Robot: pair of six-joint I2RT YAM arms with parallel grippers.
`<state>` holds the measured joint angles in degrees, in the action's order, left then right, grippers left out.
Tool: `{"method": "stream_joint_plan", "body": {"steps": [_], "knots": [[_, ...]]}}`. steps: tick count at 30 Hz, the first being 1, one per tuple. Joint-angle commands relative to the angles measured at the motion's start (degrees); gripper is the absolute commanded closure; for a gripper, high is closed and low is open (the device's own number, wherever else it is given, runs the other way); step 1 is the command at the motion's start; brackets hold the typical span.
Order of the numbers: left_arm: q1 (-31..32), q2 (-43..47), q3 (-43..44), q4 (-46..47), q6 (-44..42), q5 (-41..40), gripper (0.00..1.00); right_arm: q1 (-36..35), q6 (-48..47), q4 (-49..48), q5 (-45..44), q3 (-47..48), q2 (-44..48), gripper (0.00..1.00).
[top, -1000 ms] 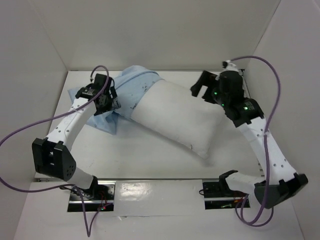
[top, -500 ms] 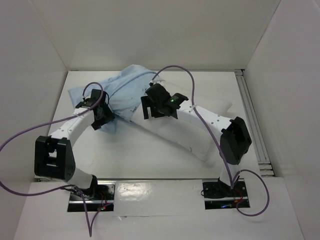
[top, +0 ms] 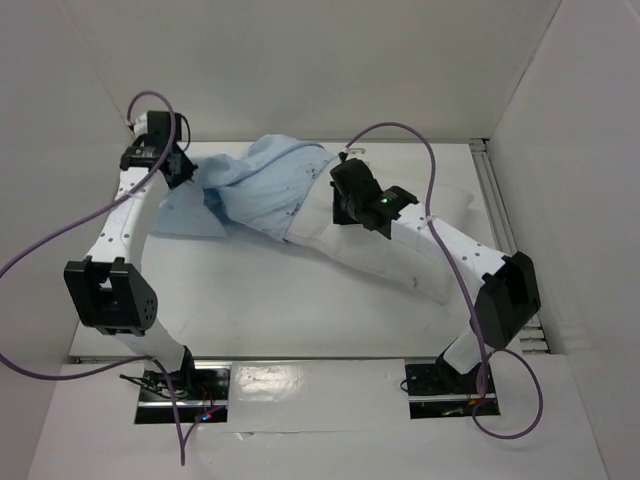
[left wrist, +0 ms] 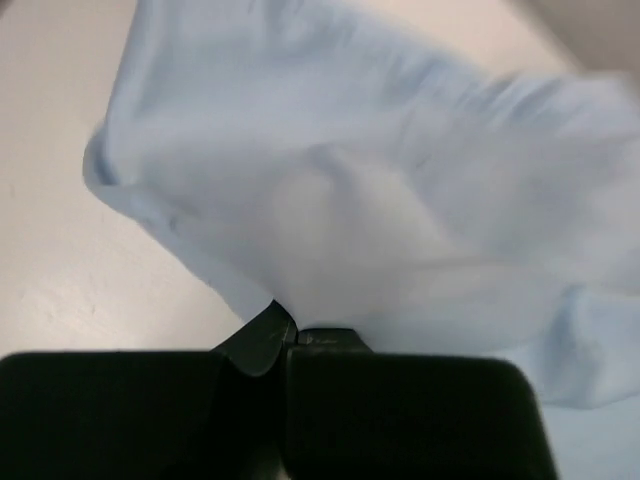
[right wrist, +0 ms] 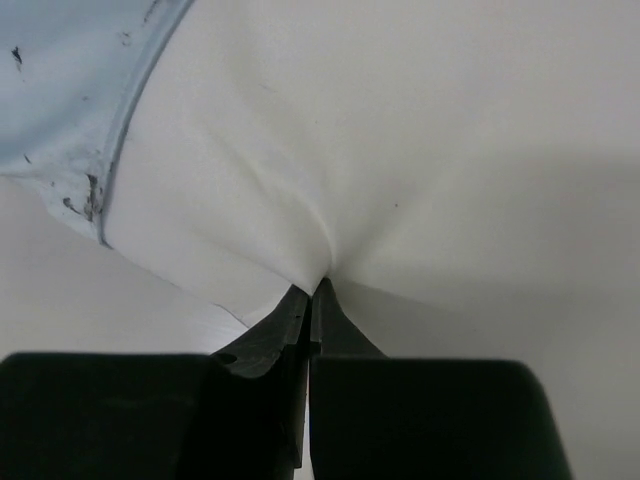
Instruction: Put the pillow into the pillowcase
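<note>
The light blue pillowcase [top: 262, 188] lies bunched at the far middle of the table, covering the left end of the white pillow [top: 345, 248]. My left gripper [top: 187, 171] is at the far left, shut on the pillowcase's left edge. In the left wrist view its jaws [left wrist: 290, 327] pinch blue pillowcase cloth [left wrist: 350, 180], which hangs stretched in front of them. My right gripper [top: 338, 210] sits on top of the pillow just right of the case's hem. In the right wrist view it [right wrist: 318, 290] is shut on a fold of the pillow's white fabric [right wrist: 420, 150], with the pillowcase hem [right wrist: 70, 100] at upper left.
White walls enclose the table on the left, far and right sides. A metal rail [top: 498, 205] runs along the right edge. Purple cables [top: 50, 250] loop off both arms. The right arm's forearm lies across the pillow's right half.
Both grippers have shut, the left on the pillowcase and the right on the pillow. The left arm has pulled the case toward the far left corner, and blue cloth covers about as much of the pillow's end as before.
</note>
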<state>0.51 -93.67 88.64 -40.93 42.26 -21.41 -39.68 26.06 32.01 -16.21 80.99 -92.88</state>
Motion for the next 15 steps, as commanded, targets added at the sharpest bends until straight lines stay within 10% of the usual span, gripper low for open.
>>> {"method": "stream_joint_plan", "body": {"steps": [1, 6, 9, 11, 15], "knots": [[-1.0, -0.8, 15.1, 0.5, -7.3, -1.7, 1.00, 0.8, -2.9, 3.9, -2.8, -2.2, 6.0, 1.00], [-1.5, -19.5, 38.8, 1.0, -15.4, -6.5, 0.96, 0.2, -2.9, 5.5, -1.7, -3.5, 7.6, 1.00], [-2.2, -26.5, 53.0, -7.4, -16.1, -3.0, 0.37, -1.2, -2.2, 4.9, -1.1, -4.3, 8.2, 1.00], [-1.3, -22.7, 48.2, -7.4, -15.5, 1.6, 0.04, -2.0, -0.8, 4.9, -1.1, -4.3, 8.2, 1.00], [4.2, -9.3, 32.2, -3.1, -16.4, 7.1, 0.00, -2.0, 0.3, 2.6, -0.3, -5.9, 8.2, 1.00]]}}
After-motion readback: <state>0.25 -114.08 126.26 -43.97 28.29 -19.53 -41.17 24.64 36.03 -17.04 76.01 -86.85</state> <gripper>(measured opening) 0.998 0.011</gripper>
